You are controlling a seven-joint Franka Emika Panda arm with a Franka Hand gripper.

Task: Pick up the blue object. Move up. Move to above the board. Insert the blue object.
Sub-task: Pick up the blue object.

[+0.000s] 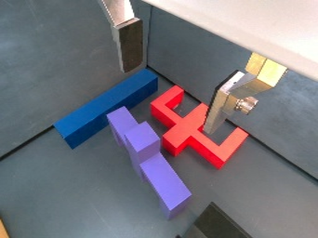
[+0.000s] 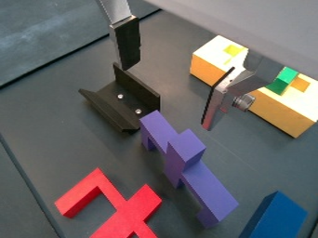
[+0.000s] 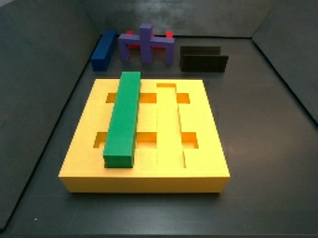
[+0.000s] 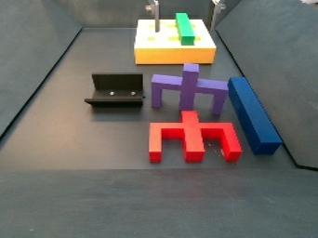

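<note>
Item, nearest in a side view: red branched piece (image 4: 191,138), flat on the floor just in front of the purple cross-shaped block (image 4: 189,88), one prong close to the blue bar; not wanted. Item, landmark: the purple cross itself, upright and untouched. Item: the blue object (image 4: 252,112), a long bar lying free on the floor just beside the cross, running past both the cross and the red piece, seen also in a wrist view (image 1: 106,110); not yet picked up. Item: fixture (image 4: 114,91), on the opposite side of the cross from the bar, apart from it. Item: gripper (image 1: 180,74), raised above the floor near the cross and off the bar, fingers (image 1: 128,42) spread wide with nothing between them. Item, farthest: the board (image 4: 174,51), well beyond the cross, with a green bar (image 4: 185,28) already seated in one groove. Handling note, as judgement: the step in hand is the pick. Turn the jaws across the bar's narrow width, centre over its mid-length for balance, and descend straight. The finger on the cross side has only a narrow gap to enter, so place it clear of the purple arm and the red prong before closing.
</note>
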